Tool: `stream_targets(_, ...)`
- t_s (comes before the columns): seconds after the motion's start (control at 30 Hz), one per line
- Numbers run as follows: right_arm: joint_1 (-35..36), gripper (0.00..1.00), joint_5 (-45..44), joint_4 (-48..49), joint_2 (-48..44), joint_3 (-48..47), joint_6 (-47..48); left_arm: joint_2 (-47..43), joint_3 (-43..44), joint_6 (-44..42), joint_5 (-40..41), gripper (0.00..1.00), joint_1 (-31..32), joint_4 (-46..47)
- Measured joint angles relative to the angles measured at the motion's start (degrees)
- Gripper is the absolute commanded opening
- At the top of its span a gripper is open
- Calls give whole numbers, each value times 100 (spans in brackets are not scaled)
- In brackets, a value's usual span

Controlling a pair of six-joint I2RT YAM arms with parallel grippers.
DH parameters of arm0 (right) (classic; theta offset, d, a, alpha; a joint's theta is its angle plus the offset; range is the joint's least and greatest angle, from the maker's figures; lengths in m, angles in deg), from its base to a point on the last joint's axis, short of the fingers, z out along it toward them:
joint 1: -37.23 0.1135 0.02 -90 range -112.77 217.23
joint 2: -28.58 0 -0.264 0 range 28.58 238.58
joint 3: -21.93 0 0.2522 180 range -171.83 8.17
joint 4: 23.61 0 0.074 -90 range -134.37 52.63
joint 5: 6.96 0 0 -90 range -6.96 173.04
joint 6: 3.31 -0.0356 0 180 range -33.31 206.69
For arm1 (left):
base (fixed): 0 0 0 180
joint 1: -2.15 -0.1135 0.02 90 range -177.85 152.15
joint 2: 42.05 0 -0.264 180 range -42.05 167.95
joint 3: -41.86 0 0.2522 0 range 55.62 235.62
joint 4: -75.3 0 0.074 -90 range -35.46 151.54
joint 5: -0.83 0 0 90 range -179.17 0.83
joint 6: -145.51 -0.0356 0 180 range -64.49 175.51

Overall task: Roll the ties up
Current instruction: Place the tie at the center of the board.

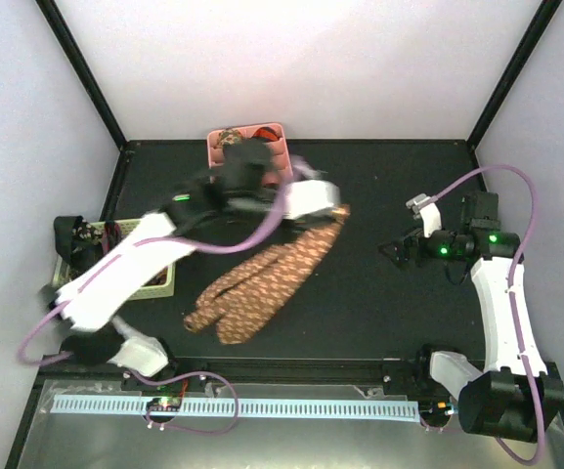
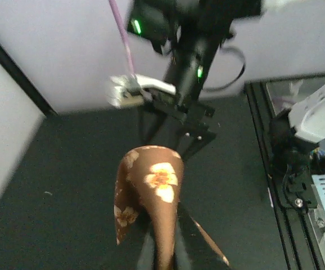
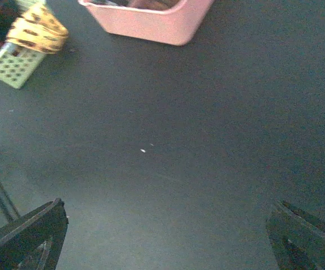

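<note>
— Where to find the thing to be rolled?

— Middle of the black table [image 1: 379, 322], seen from above. Shows there as a brown tie [image 1: 262, 283] with a small pale pattern, laid slantwise in two lengths side by side, from upper right down to lower left. Not rolled yet.

— Held at all?

— Yes, by the left gripper [image 2: 161, 250]. From that wrist's camera: pinched between the dark fingers [image 2: 191, 247] at the bottom edge of the view, rising from them in a folded hump, with cream and orange flowers on the brown cloth. Closed on the fabric, as far as can be told; partly cropped by the frame.

— And the left arm itself?

— Stretched from the near left corner towards the far middle of the table. Blurred in the overhead view.

— What of the right gripper [image 1: 391, 252]?

— Well apart from the tie, over bare table on the right side, pointing left. With fingers [image 3: 27, 236] spread wide and nothing between them but dark tabletop.

— Anything else around?

— Against the far edge, a pink tray [image 3: 151, 25], with something brown and dark inside, too blurred to name. At the left edge, a pale green basket [image 1: 159, 285], partly hidden under the left arm. Draped over its corner, in the right wrist view, a yellow spotted tie [image 3: 38, 32].
</note>
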Motion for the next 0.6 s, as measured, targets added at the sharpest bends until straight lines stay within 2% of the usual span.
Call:
stream_targets(0.03,-39,100,-105,-48,0,0,-2,380,83,85,238,61,258,57)
stream_targets(0.07,-162,100,-227,-133,0,-2,-2,881,249,168,450,75,498,87)
stream_targets(0.17,-684,99,-522,-328,28,-66,37,2553,1115,444,1080,89,935,94)
stream_targets(0.27,-949,99,-896,-496,223,-286,243,3191,1349,573,1198,91,890,-116)
stream_targets(0.37,-962,92,-1047,-544,385,-361,527,2669,651,446,835,91,282,-348)
stream_targets(0.5,-811,86,-1036,-686,459,-354,918,793,-1349,-409,492,86,-973,-643)
stream_targets(0.6,-107,85,-1121,-638,415,-120,1141,-474,-2824,-1113,337,85,-1062,-807)
